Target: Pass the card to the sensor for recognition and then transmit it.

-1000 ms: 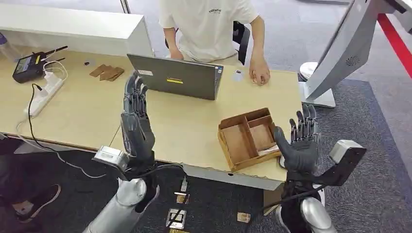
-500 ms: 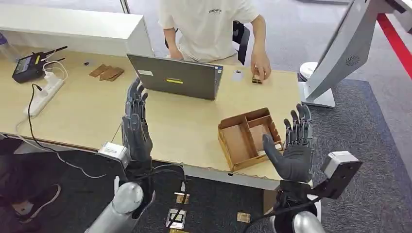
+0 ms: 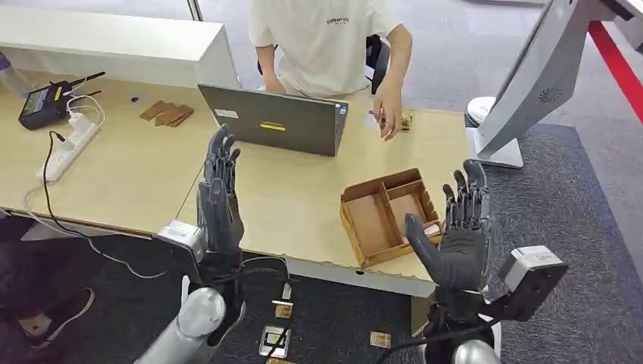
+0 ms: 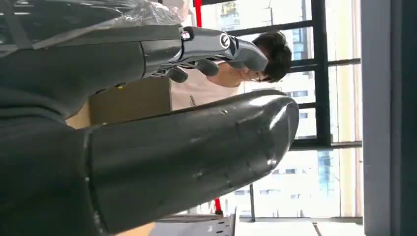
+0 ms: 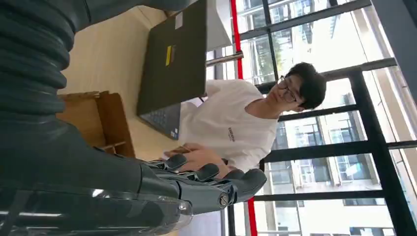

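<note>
My left hand (image 3: 219, 199) is raised over the table's front edge, fingers straight up and apart, holding nothing. My right hand (image 3: 457, 236) is also upright and open, palm facing inward, just in front of the wooden compartment tray (image 3: 371, 220). A pale card edge (image 3: 431, 229) shows in the tray beside my right thumb. A small brown card (image 3: 407, 121) lies on the far side of the table by the person's lifted hand (image 3: 390, 106). In the wrist views, the left hand (image 4: 196, 152) and the right hand (image 5: 196, 184) hold nothing.
A person in a white shirt (image 3: 326, 38) sits behind the grey laptop (image 3: 273, 121). A power strip (image 3: 68, 144), a black device (image 3: 45, 102) and wooden pieces (image 3: 167, 114) lie at the left. A white stand (image 3: 531, 83) rises at the right. Several cards (image 3: 273, 341) lie on the floor.
The person set a small brown card on the table and lifted their hand. My right hand sank and drifted left toward the tray. My left hand shifted slightly right.
</note>
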Available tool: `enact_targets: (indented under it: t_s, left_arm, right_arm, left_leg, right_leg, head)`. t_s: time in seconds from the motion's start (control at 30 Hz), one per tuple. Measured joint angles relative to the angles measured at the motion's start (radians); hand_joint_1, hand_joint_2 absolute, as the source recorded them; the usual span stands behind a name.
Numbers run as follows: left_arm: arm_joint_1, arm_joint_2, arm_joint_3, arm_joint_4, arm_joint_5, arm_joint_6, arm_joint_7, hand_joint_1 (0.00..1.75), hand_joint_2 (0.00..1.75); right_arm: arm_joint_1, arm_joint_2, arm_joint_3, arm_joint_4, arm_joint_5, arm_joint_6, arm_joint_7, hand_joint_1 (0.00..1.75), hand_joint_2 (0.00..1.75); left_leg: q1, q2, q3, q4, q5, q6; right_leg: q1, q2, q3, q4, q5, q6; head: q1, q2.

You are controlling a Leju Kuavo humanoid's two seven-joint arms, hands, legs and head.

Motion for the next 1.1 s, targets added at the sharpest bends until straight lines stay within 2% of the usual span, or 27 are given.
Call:
enact_targets:
  t_s: [1.1]
  left_arm:
    - [-0.012, 0.003, -0.041, -0.008, 0.003, 0.0, 0.013, 0.0, 0.0]
  right_arm:
    - [0.016, -0.002, 0.007, -0.014, 0.0, 0.013, 0.044, 0.0, 1.75]
  left_leg:
    - [0.0, 0.0, 0.0, 0.0, 0.0, 0.0]
  right_leg:
    - [0.0, 0.0, 0.0, 0.0, 0.0, 0.0]
  head:
    - [0.0, 0.0]
